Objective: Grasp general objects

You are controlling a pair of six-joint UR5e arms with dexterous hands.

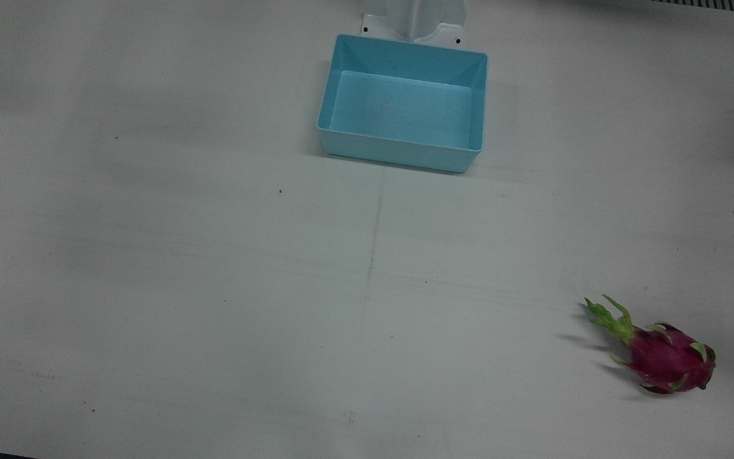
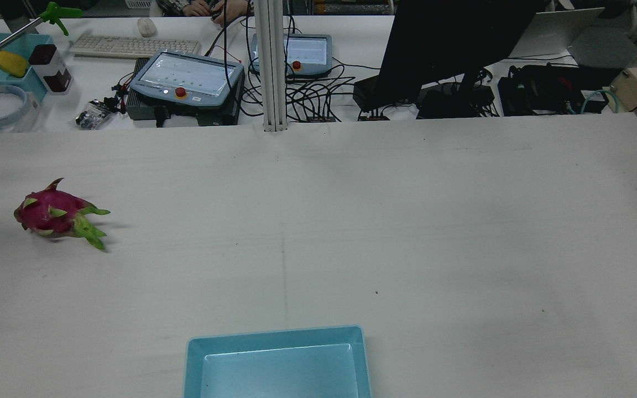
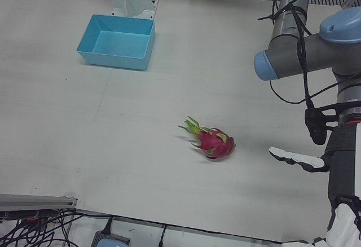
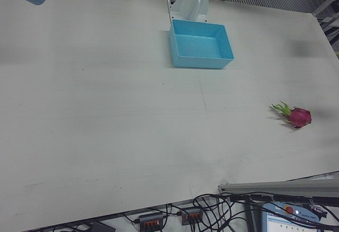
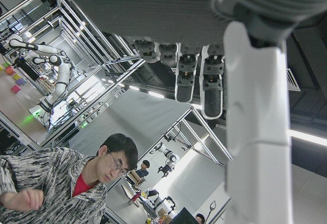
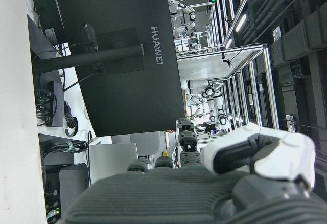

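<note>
A magenta dragon fruit (image 1: pixel 669 360) with green leaf tips lies on its side on the white table, apart from everything; it also shows in the rear view (image 2: pixel 53 213), the left-front view (image 3: pixel 214 142) and the right-front view (image 4: pixel 298 116). My left hand (image 3: pixel 327 165) hovers to the fruit's right in the left-front view, fingers spread and holding nothing, high above the table and well away from the fruit. Its own view shows its fingers (image 5: pixel 196 75) pointing about level. My right hand (image 6: pixel 204 183) shows only in its own view, fingers straight and empty, facing a monitor.
An empty light-blue bin (image 1: pixel 405 150) stands by the pedestal at the robot's side of the table; it also shows in the rear view (image 2: pixel 274 334) and the left-front view (image 3: pixel 115 61). The left arm's elbow (image 3: pixel 293 55) hangs over the table. Desks with monitors and cables lie beyond the far edge.
</note>
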